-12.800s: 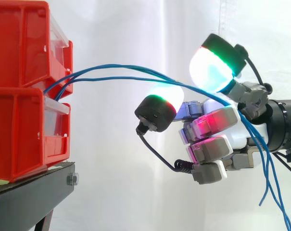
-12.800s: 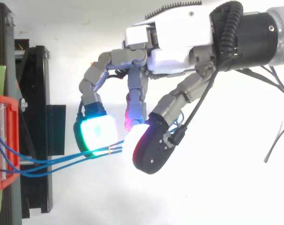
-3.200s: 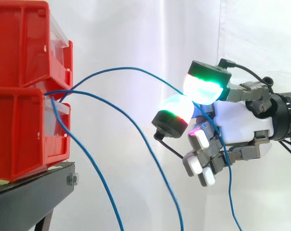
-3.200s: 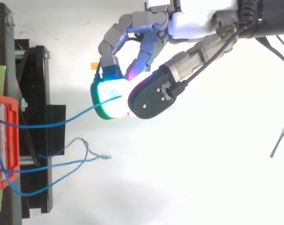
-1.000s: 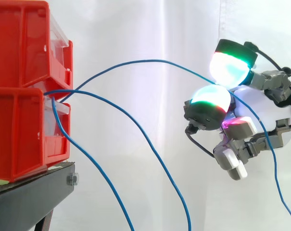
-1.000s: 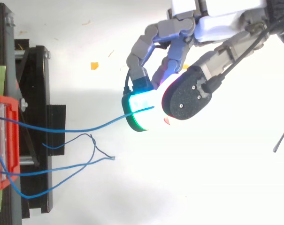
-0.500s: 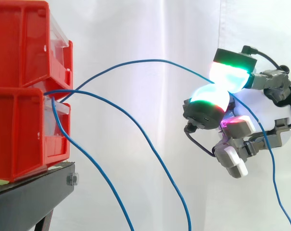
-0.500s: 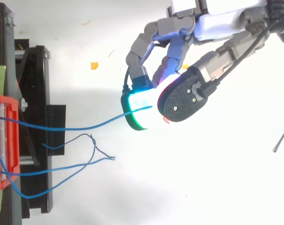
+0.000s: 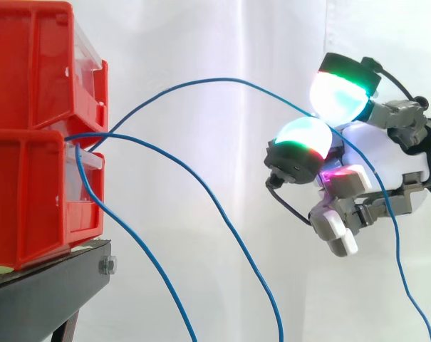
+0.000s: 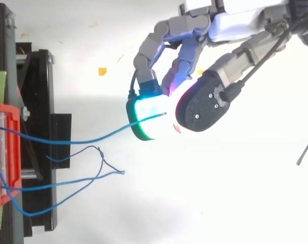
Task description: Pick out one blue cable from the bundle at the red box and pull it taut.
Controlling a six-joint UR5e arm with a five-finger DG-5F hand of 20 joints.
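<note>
nearest the side camera, two loose thin blue cables leave the front of the stacked red plastic bins at the left and droop to the right and downward, running out of the side view at its bottom edge; from above their slack lengths cross one another just beside the black metal stand that carries the bins. behind them is the one blue cable picked out: it starts at the seam between the upper and lower bin, rises in a long arch and comes down rightward to the robot hand, so its long axis lies left to right but it is bowed, not straight. in the top view this cable runs from the red bin's edge across the stand and slants a little away from the side camera toward the hand. the robot hand grips it in a pinch between two glowing white-cyan fingertip pads with green rims, one above the other, while the other fingers are curled below. past the pinch the cable's tail hangs down the near side of the palm to the lower right corner. the white curtain hangs behind everything.
</note>
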